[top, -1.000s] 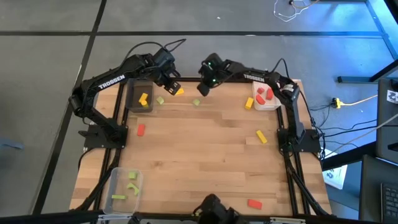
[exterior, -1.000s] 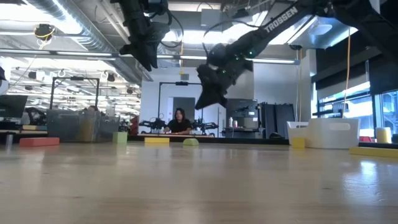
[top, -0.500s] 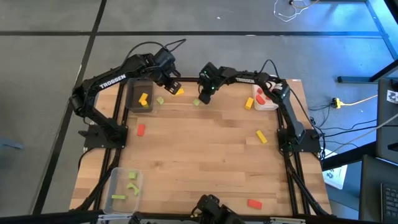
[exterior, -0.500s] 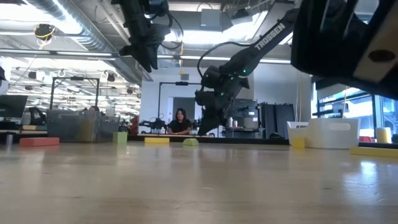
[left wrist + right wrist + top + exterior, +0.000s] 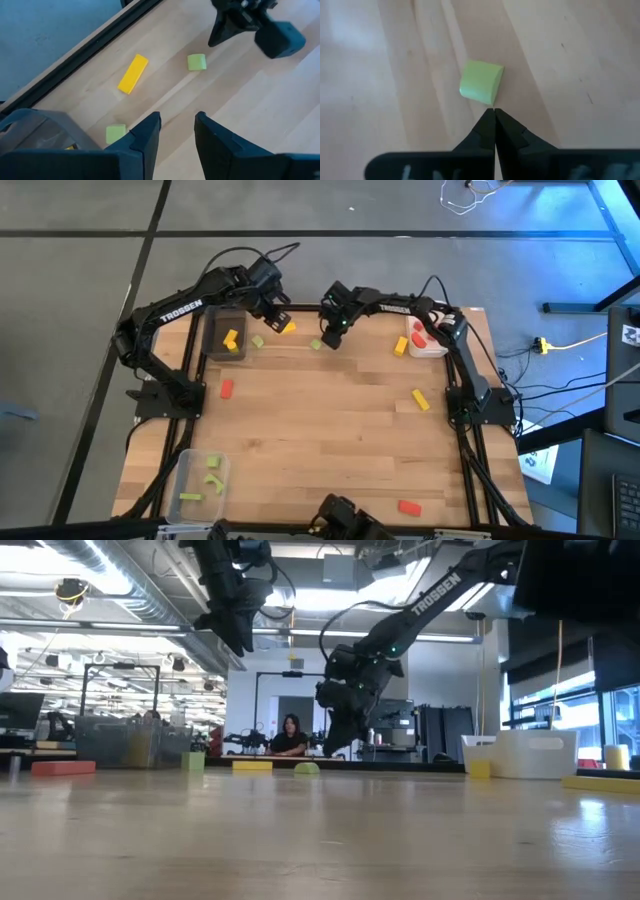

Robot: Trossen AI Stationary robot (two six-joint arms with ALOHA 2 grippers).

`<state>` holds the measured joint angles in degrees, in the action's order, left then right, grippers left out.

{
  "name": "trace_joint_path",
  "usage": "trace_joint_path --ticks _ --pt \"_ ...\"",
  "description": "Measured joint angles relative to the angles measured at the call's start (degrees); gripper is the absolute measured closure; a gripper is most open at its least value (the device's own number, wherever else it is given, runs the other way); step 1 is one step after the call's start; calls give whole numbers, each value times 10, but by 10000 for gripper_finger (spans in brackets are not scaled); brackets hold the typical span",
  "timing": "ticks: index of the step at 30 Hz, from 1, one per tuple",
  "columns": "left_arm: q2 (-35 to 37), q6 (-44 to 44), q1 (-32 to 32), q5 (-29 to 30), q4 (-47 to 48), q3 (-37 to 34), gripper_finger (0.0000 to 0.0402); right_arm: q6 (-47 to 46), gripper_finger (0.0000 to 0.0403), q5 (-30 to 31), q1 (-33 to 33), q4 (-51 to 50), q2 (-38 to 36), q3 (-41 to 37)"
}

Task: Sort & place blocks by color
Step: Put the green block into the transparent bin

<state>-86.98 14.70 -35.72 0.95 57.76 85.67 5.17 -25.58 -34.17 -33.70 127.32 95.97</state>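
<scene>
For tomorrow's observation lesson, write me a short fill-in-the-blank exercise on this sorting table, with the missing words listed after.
1. The right gripper, its fingers shut, points at a small ____ block lying on the table.
2. The yellow bar beside the left gripper lies on the ____, not in a tray.
3. The white tray holds ____ blocks.
4. The clear tray holds ____ blocks.

Missing words: green; table; red; green

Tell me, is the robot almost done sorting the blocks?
Partly. Sorted: green pieces in the clear tray, red ones in the white tray, two yellow ones in the dark grey tray. In hand: nothing; the shut right gripper points at a green block, while the left gripper hovers open. Left: loose blocks on the table.
</scene>
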Motion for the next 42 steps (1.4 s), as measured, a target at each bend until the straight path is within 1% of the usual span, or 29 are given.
trace_joint_path --ticks 3,7,12,17,19,23,26,28,31,33,36,38,40,42 --pt "0 -1 -1 0 0 0 289 11 403 3 0 -37 -10 18" --pt "0 -1 -8 -21 -4 -2 289 49 403 -1 4 -98 -11 51" --pt "0 -1 -8 -21 -8 -21 289 88 387 -4 24 -95 -12 61" --pt "0 2 -8 -28 -10 -55 289 94 348 -1 40 -70 -12 63" --pt "0 2 -8 -38 -10 -71 289 108 328 17 45 -68 -12 63" --pt "0 2 -7 -55 -19 -98 289 132 292 73 57 -63 -12 63" --pt "0 2 -5 -56 -23 -108 289 134 263 95 61 -56 -12 63" --pt "0 2 -3 -56 -26 -110 289 115 246 104 62 -52 -12 63" --pt "0 2 0 -56 -37 -111 289 24 229 123 64 -50 -12 63" --pt "0 2 1 -56 -45 -111 289 -27 225 124 64 -50 -12 63" --pt "0 2 1 -56 -58 -110 289 -63 223 123 64 -41 -10 63" --pt "0 2 1 -56 -62 -110 288 -108 223 104 63 -31 -5 62" --pt "0 2 1 -56 -65 -110 288 -148 223 65 59 -5 1 62" --pt "0 2 1 -56 -65 -111 290 -181 223 51 56 21 8 62"
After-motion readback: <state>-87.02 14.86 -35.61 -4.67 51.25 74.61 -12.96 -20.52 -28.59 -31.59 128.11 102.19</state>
